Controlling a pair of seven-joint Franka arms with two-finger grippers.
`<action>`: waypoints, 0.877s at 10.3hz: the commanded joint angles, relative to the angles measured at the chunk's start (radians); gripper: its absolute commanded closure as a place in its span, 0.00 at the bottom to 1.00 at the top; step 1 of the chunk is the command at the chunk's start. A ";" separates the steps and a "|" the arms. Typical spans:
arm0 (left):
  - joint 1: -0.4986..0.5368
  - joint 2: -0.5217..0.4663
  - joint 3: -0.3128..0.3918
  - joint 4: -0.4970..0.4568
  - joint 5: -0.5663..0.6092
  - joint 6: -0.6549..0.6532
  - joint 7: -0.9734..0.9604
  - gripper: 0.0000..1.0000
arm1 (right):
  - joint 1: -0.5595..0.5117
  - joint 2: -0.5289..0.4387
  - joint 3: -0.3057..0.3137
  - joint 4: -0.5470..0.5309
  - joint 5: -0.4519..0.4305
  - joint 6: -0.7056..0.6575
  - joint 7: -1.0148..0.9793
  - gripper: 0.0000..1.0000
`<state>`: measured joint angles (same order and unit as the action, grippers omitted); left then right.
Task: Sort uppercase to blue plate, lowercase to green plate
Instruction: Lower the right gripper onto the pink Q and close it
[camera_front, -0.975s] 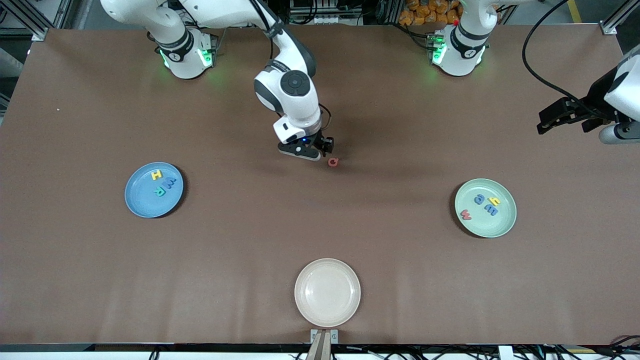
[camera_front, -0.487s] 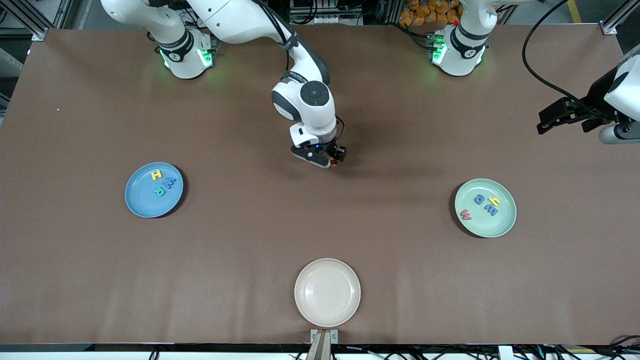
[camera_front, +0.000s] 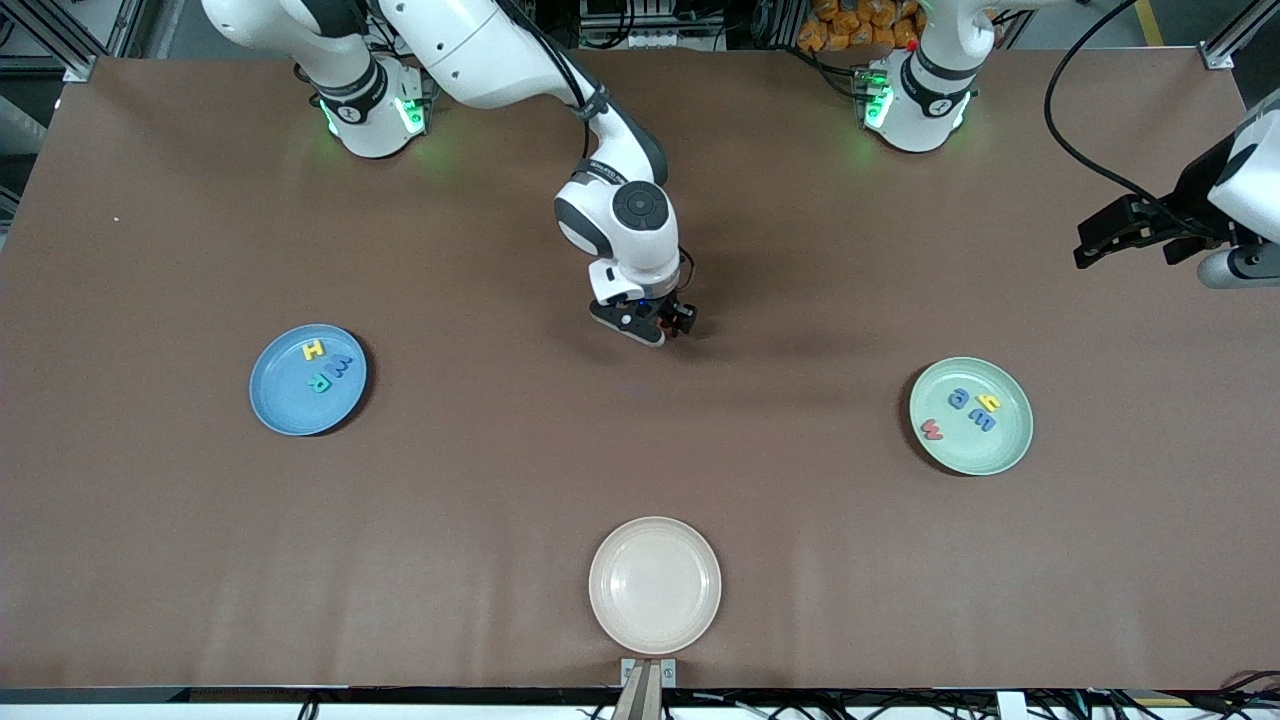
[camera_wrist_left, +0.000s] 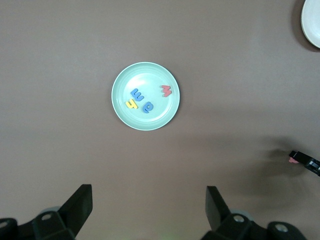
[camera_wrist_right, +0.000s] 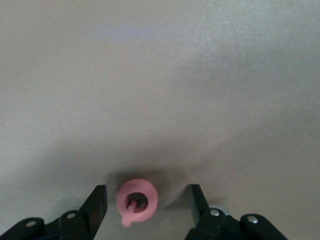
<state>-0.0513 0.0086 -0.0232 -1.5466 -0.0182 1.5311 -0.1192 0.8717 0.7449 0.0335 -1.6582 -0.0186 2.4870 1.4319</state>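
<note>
Your red Q (camera_wrist_right: 137, 200) lies flat on the table (camera_front: 640, 450) about midway between the blue plate (camera_front: 283, 405) and the green plate (camera_front: 985, 450), farther from the front camera than the white plate (camera_front: 655, 584). You see it in the right wrist view sitting between the two fingers (camera_wrist_right: 96, 206) of the right gripper (camera_wrist_right: 147, 207), with a gap on each side, so the claw stands partly open around the letter and has hold of nothing. In the front view the right gripper (camera_front: 662, 328) is down at the table and hides the Q. Relative to the Q, the blue plate sits toward the right arm's end of the table and carries the yellow H (camera_front: 313, 350), blue W (camera_front: 341, 367) and green R (camera_front: 320, 383). The green plate sits toward the left arm's end and carries the red w (camera_front: 932, 430), blue a (camera_front: 959, 400), blue m (camera_front: 983, 420) and yellow h (camera_front: 990, 403). Your left gripper (camera_front: 1125, 235) waits in the air at the left arm's end of the table, over bare table near the green plate, its claw spread wide and empty (camera_wrist_left: 147, 212).
</note>
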 joint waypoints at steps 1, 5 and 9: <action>0.001 0.004 0.000 0.017 0.017 -0.017 0.013 0.00 | 0.007 0.031 0.000 0.051 -0.014 -0.017 0.039 0.25; -0.001 0.005 0.000 0.017 0.017 -0.019 0.013 0.00 | 0.012 0.048 0.000 0.060 -0.012 -0.019 0.036 0.35; -0.001 0.005 0.000 0.017 0.017 -0.019 0.013 0.00 | 0.012 0.050 0.006 0.078 0.000 -0.048 0.033 0.38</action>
<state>-0.0513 0.0086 -0.0232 -1.5466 -0.0182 1.5311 -0.1192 0.8758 0.7681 0.0351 -1.6190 -0.0178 2.4545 1.4425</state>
